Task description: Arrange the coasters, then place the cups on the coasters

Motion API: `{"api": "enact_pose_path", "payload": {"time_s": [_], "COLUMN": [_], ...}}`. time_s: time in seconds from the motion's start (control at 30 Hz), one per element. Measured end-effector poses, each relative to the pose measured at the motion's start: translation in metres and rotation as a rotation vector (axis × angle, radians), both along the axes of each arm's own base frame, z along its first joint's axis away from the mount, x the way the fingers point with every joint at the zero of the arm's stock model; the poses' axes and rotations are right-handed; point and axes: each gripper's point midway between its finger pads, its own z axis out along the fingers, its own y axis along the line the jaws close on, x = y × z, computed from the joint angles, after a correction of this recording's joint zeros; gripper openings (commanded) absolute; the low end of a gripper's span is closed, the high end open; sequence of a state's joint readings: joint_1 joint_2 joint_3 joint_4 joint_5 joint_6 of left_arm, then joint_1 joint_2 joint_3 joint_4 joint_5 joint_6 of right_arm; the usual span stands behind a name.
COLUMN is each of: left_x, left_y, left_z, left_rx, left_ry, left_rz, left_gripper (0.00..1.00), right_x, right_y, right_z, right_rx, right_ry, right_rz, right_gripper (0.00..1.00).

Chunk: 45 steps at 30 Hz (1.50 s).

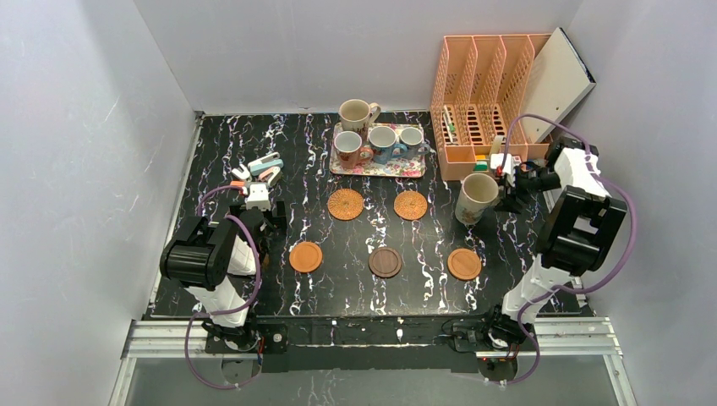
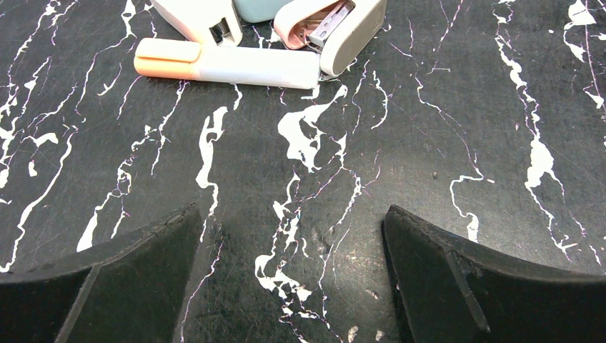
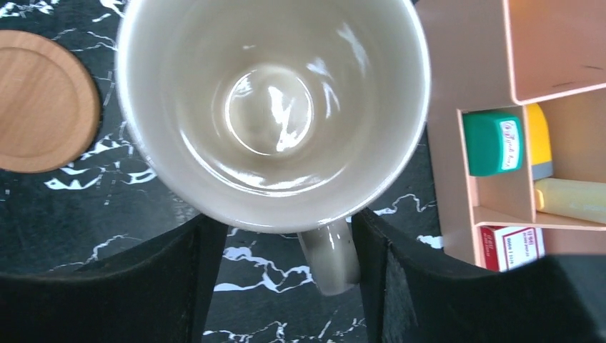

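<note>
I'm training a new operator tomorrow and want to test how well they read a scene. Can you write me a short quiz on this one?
1. How many coasters are laid out?
2. True or false: the cream cup next to the right hand stands on a coaster.
3. What lies between the right hand's fingers?
A. the cream cup's handle
B. a stapler
C. a woven coaster

Key: 1. five; 2. false; 3. A
</note>
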<state>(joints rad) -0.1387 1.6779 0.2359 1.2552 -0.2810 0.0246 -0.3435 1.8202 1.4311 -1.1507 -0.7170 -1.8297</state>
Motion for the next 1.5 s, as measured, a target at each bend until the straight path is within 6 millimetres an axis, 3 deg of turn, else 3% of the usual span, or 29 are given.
{"api": "enact_pose_path", "payload": {"time_s": [0.27, 0.5, 0.6, 0.8, 1.23, 1.5], "left_x": [0.000, 0.000, 0.000, 0.000, 0.000, 0.000], "left_y": [0.000, 0.000, 0.000, 0.000, 0.000, 0.000], "left_z": [0.000, 0.000, 0.000, 0.000, 0.000, 0.000], "left_rx": [0.000, 0.000, 0.000, 0.000, 0.000, 0.000], "left_ry": [0.000, 0.000, 0.000, 0.000, 0.000, 0.000], "left_rz": [0.000, 0.000, 0.000, 0.000, 0.000, 0.000], "left_gripper": [0.98, 0.98, 0.98, 0.98, 0.98, 0.98], "right_x": [-0.026, -0.025, -0.024, -0.023, -0.031, -0.027], "right_y": [0.010, 0.014, 0.014, 0.016, 0.023, 0.036], "right_z": [0.002, -0.001, -0.002, -0.004, 0.002, 0.053], "right_rx": [0.008, 0.032, 0.040, 0.065, 0.094, 0.179], "right_ry": [0.008, -0.001, 0.003, 0.019, 0.014, -0.086], "right_rz": [0.004, -0.028, -0.044, -0.081, -0.171, -0.309], "right_gripper": [0.61, 0.50, 0.38, 0.01, 0.01, 0.01]}}
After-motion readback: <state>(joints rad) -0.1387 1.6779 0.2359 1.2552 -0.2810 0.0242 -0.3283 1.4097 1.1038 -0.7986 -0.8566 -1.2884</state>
